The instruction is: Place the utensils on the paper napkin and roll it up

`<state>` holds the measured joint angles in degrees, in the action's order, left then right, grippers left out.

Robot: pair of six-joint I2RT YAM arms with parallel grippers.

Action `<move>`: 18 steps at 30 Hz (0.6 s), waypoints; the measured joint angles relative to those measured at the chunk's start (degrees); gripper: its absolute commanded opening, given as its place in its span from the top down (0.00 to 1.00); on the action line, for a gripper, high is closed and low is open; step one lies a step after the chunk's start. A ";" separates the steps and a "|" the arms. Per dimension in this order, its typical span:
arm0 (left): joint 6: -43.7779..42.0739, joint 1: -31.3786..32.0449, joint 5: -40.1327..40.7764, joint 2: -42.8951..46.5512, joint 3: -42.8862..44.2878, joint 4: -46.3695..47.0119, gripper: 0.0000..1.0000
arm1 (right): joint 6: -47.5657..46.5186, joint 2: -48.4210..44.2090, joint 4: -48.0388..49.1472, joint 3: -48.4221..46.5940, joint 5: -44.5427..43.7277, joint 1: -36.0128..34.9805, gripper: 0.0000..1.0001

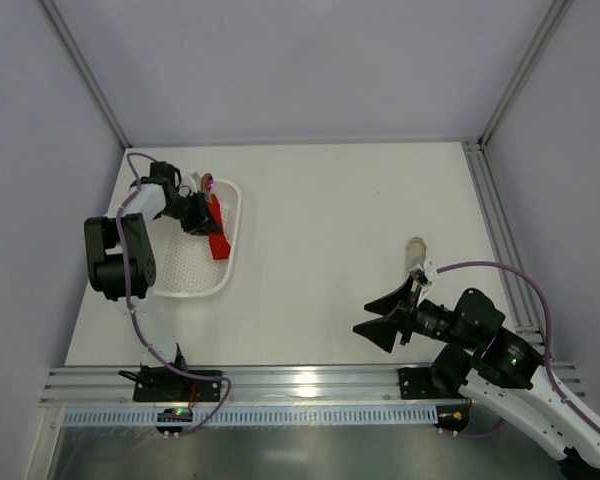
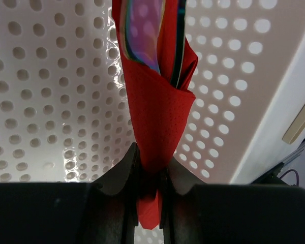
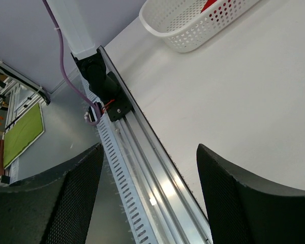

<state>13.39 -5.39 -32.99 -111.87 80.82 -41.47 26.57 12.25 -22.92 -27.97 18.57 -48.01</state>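
- The left gripper (image 1: 195,212) is over the white basket (image 1: 195,275) at the far left of the table (image 1: 330,230), reaching in from the basket's left side.
- Its jaws are clenched on the paper napkin (image 1: 217,232), which is rolled into a narrow red tube.
- In the left wrist view the pinch is plain: both fingers of the left gripper (image 2: 150,173) press on the lower part of the paper napkin (image 2: 157,117), and a short red tail pokes out behind them.
- The roll runs straight away from the fingers, out over the perforated floor of the white basket (image 2: 40,101).
- The utensils (image 2: 147,30) are wrapped inside the roll (only a strip of shiny pink-purple and green metal shows at its open far end).
- From above, a pink-purple spoon bowl sticks out of the roll near the basket's far rim, just beside the gripper; whether the roll touches the basket floor I cannot tell.
- The right gripper (image 1: 385,318) is well apart from all this, at the near right of the table.
- Its jaws stand wide and released with nothing between them; the right wrist view looks past the right gripper (image 3: 150,193) onto the table's near edge and the metal rail.
- A small beige object (image 1: 415,248) lies just beyond the right arm, and the white basket (image 3: 183,35) shows in the distance, some red inside it.
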 measured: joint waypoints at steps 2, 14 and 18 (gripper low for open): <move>0.20 0.02 0.02 -0.72 -0.50 1.42 1.00 | -0.33 0.17 -0.02 -0.02 -0.24 0.00 0.25; 1.68 -1.25 0.85 -0.46 -7.48 5.53 1.00 | -1.22 4.44 0.28 -0.02 -0.68 0.00 0.25; 1.66 -2.51 0.81 0.00 -8.24 6.14 0.97 | -1.20 4.79 1.05 -0.02 -0.63 0.00 0.25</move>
<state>15.05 -7.90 -32.18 -111.87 72.58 -35.33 25.36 17.04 -21.87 -27.99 17.93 -48.01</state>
